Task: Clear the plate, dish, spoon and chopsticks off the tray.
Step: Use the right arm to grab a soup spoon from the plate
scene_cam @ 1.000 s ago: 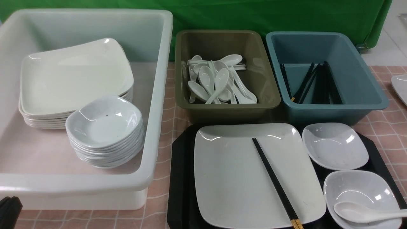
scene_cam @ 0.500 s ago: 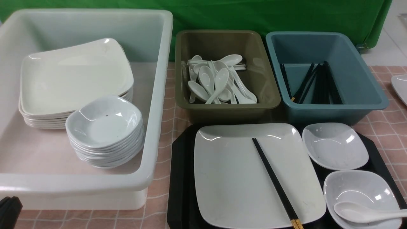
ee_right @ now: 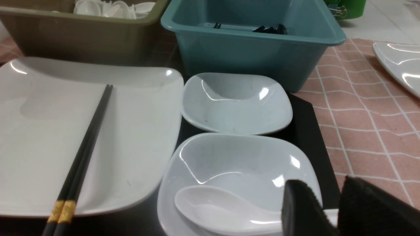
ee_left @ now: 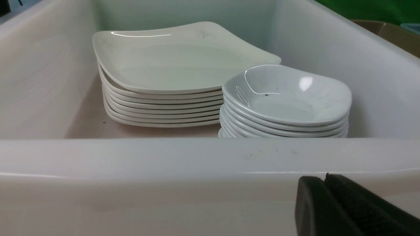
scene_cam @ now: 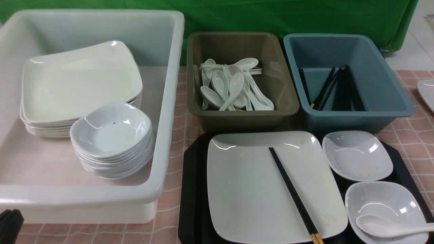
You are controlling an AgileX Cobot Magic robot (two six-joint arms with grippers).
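Note:
On the black tray lies the large white plate, with the black chopsticks slanting across it, gold ends toward me. Right of the plate sit two small dishes, a far dish and a near dish. The spoon rests in the near dish, its handle running off to the right. In the right wrist view my right gripper is partly open and empty above the spoon, which still lies in the dish. My left gripper is shut and empty, just outside the white tub's near wall.
A white tub on the left holds stacks of plates and dishes. Behind the tray stand an olive tub of spoons and a blue tub of chopsticks. Another white plate lies at the table's right edge.

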